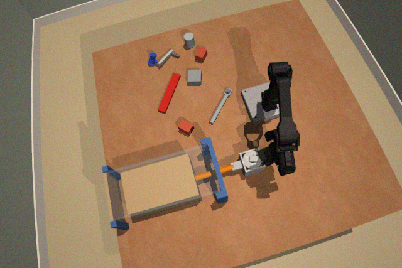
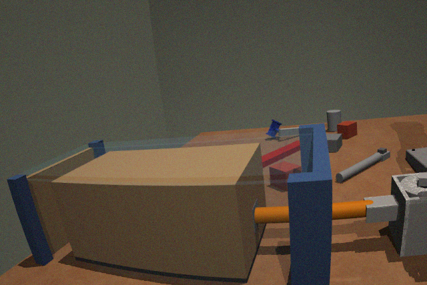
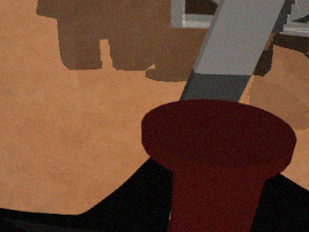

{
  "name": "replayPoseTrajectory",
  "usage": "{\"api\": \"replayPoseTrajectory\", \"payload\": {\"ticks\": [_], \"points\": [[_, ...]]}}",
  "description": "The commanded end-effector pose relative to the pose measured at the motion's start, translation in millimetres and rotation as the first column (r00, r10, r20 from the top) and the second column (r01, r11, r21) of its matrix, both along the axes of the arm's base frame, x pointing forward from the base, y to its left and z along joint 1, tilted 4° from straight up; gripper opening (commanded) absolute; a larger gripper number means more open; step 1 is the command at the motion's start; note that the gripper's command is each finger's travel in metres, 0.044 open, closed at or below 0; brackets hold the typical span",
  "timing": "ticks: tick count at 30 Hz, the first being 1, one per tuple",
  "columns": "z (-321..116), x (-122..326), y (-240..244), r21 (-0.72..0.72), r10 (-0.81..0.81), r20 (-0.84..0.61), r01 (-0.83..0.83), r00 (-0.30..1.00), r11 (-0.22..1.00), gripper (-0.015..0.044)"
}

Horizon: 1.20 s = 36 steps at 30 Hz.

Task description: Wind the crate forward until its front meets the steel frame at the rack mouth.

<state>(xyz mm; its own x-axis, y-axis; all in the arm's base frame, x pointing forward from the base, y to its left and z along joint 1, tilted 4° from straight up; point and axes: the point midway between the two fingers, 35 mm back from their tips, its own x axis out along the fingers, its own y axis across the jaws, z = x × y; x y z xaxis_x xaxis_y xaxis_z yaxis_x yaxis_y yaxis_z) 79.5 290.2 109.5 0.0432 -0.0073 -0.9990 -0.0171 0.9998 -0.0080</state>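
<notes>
Shut on red handle [image 3: 219,193], key apparently seated in winch [image 1: 252,162] [image 2: 413,219]. Partly wound: crate [image 1: 160,184] [image 2: 155,219] flat inside cubby, short of blue frame [image 1: 215,169] [image 2: 310,219]. Left: closing gap, releasing fingers [image 1: 269,156], backing off.

Bench top [image 1: 308,200] [image 2: 365,264] [image 3: 97,121]: orange-brown, mottled, four-sided. Pale tan band [image 1: 65,96] visible beyond its edges, grey border outside. Plain grey-green walls [image 2: 275,51] meet in a vertical corner behind the bench's far edge. Light dim; shadows cross the top.
</notes>
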Motion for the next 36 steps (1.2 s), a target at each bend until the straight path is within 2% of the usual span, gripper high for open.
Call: {"api": "replayPoseTrajectory", "payload": {"ticks": [1, 36], "points": [[-3, -4, -14, -0.034, -0.005, -0.011, 0.005, 1.0, 0.999, 0.0], [-2, -3, -49, -0.037, -0.005, -0.011, 0.005, 1.0, 0.999, 0.0]]}}
